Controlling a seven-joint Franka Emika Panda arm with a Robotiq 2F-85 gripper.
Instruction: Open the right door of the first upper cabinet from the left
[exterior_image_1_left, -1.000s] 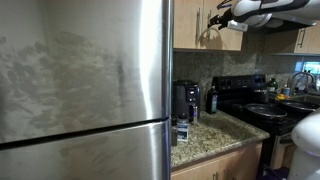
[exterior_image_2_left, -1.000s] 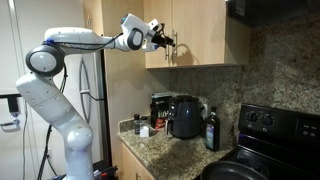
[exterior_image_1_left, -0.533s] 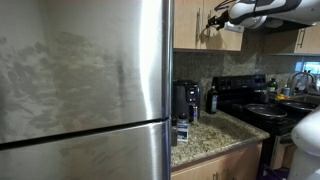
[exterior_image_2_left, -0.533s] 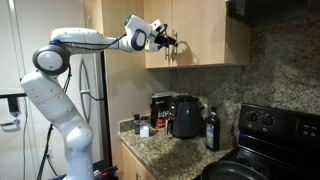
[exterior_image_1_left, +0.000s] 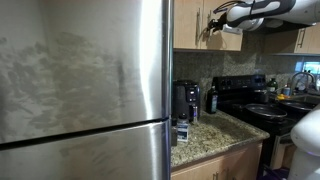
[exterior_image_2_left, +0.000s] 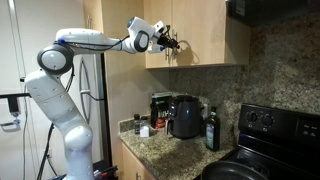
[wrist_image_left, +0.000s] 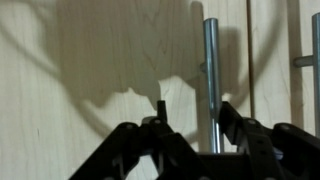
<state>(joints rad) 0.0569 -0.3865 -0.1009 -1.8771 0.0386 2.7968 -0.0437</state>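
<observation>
Exterior view, up at 1 o'clock: gripper (exterior_image_1_left: 212, 22) against the first upper cabinet (exterior_image_1_left: 188, 25). Exterior view, at 12 o'clock: gripper (exterior_image_2_left: 170, 42) at the cabinet's centre handles, the right door (exterior_image_2_left: 210, 30) closed and flush at its 3 o'clock. Wrist view: jaws partly open and closing, silver bar handle (wrist_image_left: 210, 70) upright between them, nearer the 3 o'clock side; cannot tell which door's.

Glossy white rounded arm (exterior_image_2_left: 95, 40) with black jaws.
</observation>
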